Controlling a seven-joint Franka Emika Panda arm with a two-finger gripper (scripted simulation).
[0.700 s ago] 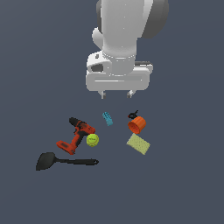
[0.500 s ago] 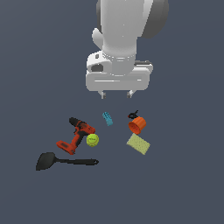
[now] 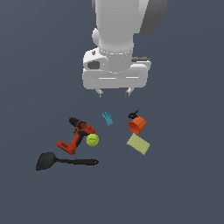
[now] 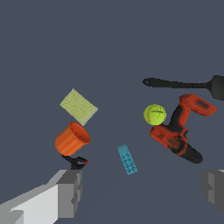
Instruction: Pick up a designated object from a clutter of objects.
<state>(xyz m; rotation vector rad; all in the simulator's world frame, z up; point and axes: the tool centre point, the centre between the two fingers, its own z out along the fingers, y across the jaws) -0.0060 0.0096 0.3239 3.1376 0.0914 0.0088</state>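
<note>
The end effector (image 3: 113,92) hangs high above the things, with its two fingers (image 4: 70,192) wide apart and nothing between them.

The thing to pick is the flat yellow-green pad (image 3: 138,144). It lies flat on the bench (image 3: 183,175), just beside the orange cup (image 3: 137,125), which lies tipped on its side. The two look very close, maybe touching at a corner; I cannot tell for sure. A small black item (image 3: 132,115) sits on the far side of the cup.

The pad looks like a sponge. It is likely very light and soft, so it may squash a bit when squeezed. Its rough face should not slip much. It is thin, so the fingers would need to go low, almost to the bench, and pinch it across its two long edges. The side away from the cup looks like the safer place to come in.

The round tennis ball (image 3: 92,140) is the same color, but it sits well apart, next to the red drill (image 3: 75,135).
</note>
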